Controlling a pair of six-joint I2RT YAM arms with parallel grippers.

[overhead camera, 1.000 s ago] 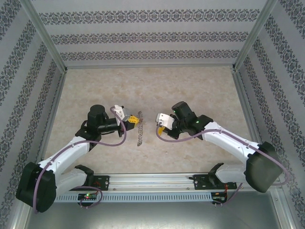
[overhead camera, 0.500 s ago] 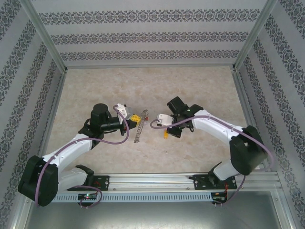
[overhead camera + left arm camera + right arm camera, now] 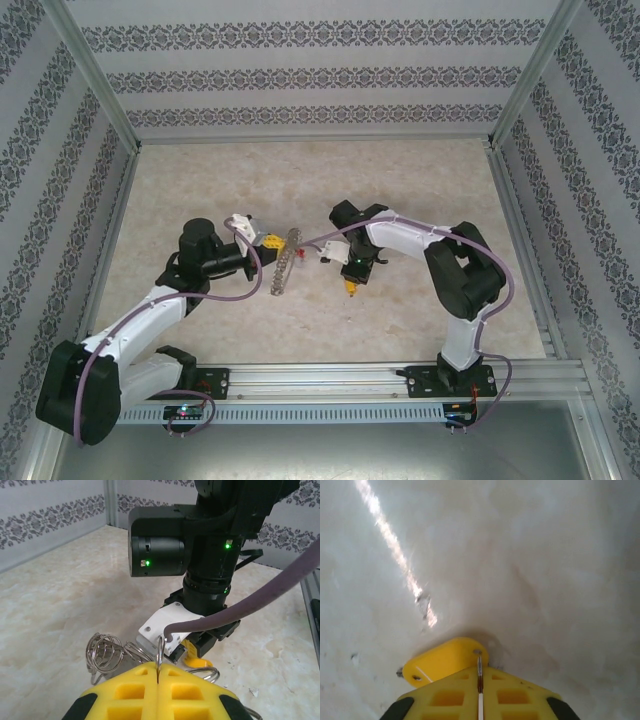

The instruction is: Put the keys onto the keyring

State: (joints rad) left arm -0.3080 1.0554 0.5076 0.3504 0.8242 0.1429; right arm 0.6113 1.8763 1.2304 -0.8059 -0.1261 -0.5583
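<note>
My left gripper is shut on the keyring, a silver loop fringed with small coils that hangs toward the table. In the left wrist view its yellow fingers pinch a thin ring wire, and coils lie to the left. My right gripper points down at the table just right of the keyring. It is shut on the orange-yellow key, whose head pokes out past the fingertips and lies close to the table. That head also shows under the right wrist. The red and pale keys hang at the right side of the keyring.
The right arm's black wrist stands right in front of my left gripper. The marble tabletop stretches to patterned walls on three sides. The arms' rail runs along the near edge.
The right arm folded inward and turned its gripper down to the table beside the keyring. The left gripper drew slightly left with the keyring.
</note>
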